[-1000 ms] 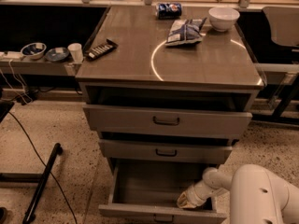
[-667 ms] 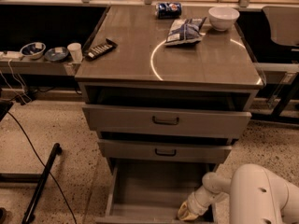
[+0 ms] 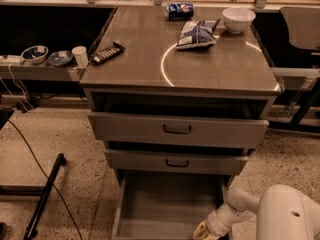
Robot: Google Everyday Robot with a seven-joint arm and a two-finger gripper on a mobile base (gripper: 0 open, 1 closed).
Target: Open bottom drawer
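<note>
Grey metal bottom drawer (image 3: 167,199): lowest of three in grey metal cabinet (image 3: 135,59), extended far out, plain interior exposed. Cream robot gripper (image 3: 204,231): low at drawer's front right, probably placed for pulling; clamped or spread, cannot tell.

The bottom drawer (image 3: 167,204) is further out than a second ago. Its front now reaches the bottom edge of the frame, and more of its plain grey inside shows. The end effector (image 3: 202,231) has moved down with it to the lower right-centre.
</note>
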